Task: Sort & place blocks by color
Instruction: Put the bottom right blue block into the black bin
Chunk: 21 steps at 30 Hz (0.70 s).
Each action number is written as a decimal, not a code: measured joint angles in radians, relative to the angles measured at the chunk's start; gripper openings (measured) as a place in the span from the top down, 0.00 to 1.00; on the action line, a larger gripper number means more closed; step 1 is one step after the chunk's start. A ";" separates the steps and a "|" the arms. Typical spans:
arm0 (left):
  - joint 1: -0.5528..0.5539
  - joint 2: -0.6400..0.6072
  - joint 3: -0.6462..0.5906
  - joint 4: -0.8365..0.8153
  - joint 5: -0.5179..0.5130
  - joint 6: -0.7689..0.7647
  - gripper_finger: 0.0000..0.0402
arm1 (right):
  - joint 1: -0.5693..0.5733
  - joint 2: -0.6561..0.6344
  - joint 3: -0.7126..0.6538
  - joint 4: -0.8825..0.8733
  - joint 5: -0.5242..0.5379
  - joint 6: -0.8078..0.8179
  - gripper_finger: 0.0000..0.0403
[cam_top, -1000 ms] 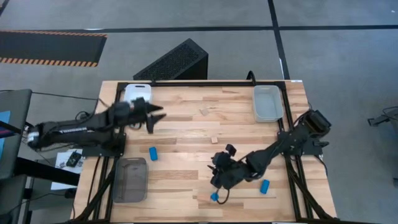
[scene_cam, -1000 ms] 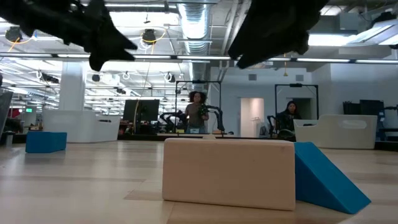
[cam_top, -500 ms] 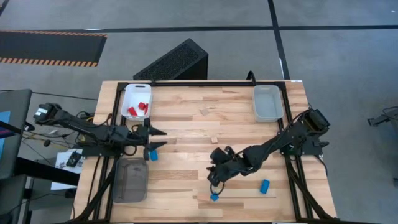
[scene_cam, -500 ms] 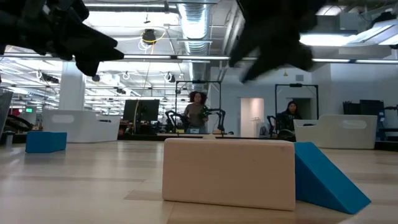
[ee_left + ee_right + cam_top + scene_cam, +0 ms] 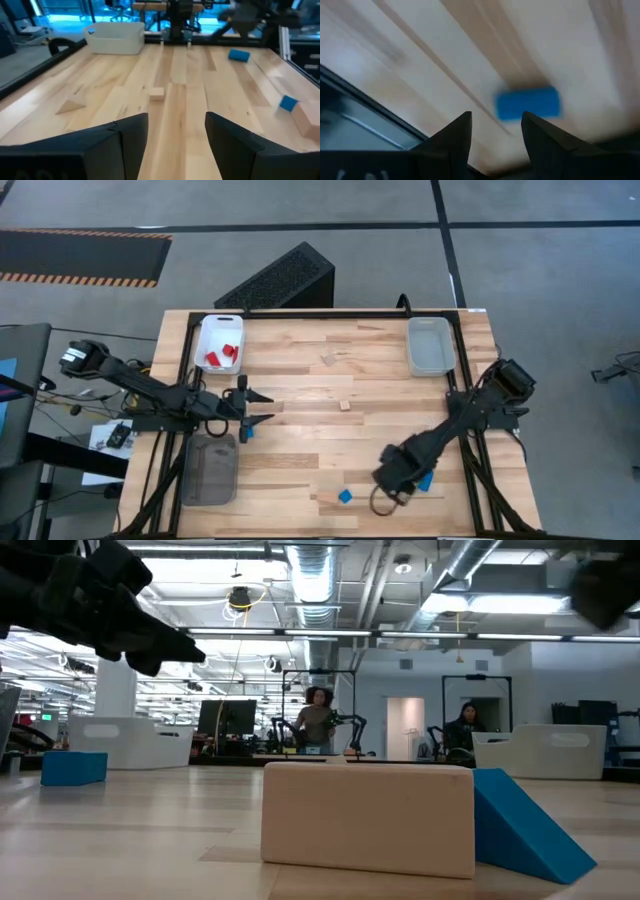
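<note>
The wooden desk (image 5: 330,395) fills most of the scene, framed by a dark rail, with a black perforated box (image 5: 280,278) on the floor just beyond its far edge.

Taking the desk as the marker: at its far left corner sits a white tray (image 5: 221,340) with red blocks (image 5: 222,354) inside. At its far right corner sits a clear tray (image 5: 430,345). On its near left side lies a grey tray (image 5: 209,467).

The left arm reaches in from the desk's left edge, and the left pincer (image 5: 262,407) hangs low over the left part of the desk, between the white tray and the grey tray. Its fingers (image 5: 131,132) stand apart with nothing between them, and a blue block (image 5: 246,431) shows partly beneath it on the desk surface.

The right arm comes in from the desk's right edge, and the right pincer (image 5: 385,492) is down near the desk's front edge. Its fingers (image 5: 457,135) are apart and empty, with a blue cylinder block (image 5: 527,104) lying on the desk just ahead of them.

A small blue wedge (image 5: 345,496) rests close to the desk's front edge, left of the right pincer. A plain wood cube (image 5: 344,405) sits near the desk's middle, and a plain wood wedge (image 5: 328,360) lies farther back toward the far edge.

In the low view a plain wood block (image 5: 367,818) stands close to the camera with a blue wedge (image 5: 525,825) touching its side. Two people (image 5: 317,722) are in the room behind the desk.
</note>
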<state>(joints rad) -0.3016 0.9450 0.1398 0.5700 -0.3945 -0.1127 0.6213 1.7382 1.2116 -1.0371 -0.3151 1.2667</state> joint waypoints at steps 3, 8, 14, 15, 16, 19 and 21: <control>0.000 0.043 0.000 0.053 0.006 0.017 0.53 | 0.040 0.000 -0.001 -0.079 -0.010 -0.109 0.51; 0.000 0.078 0.000 0.143 0.006 0.102 0.53 | 0.128 0.000 -0.001 -0.081 0.011 -0.505 0.51; 0.000 0.078 0.002 0.187 0.006 0.195 0.53 | 0.206 0.000 -0.001 -0.125 0.091 -0.875 0.51; 0.000 0.078 0.002 0.190 0.006 0.208 0.53 | 0.218 0.001 -0.001 -0.142 0.109 -0.914 0.51; 0.000 0.078 0.002 0.189 0.006 0.219 0.53 | 0.227 0.006 -0.001 -0.156 0.126 -0.946 0.51; 0.000 0.078 0.002 0.189 0.006 0.249 0.53 | 0.254 0.030 -0.001 -0.180 0.179 -1.044 0.51; 0.000 0.078 0.002 0.188 0.006 0.251 0.53 | 0.263 0.057 -0.001 -0.190 0.188 -1.128 0.50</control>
<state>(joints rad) -0.3016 1.0233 0.1417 0.7582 -0.3885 0.1383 0.8840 1.7955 1.2106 -1.2270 -0.1275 0.1389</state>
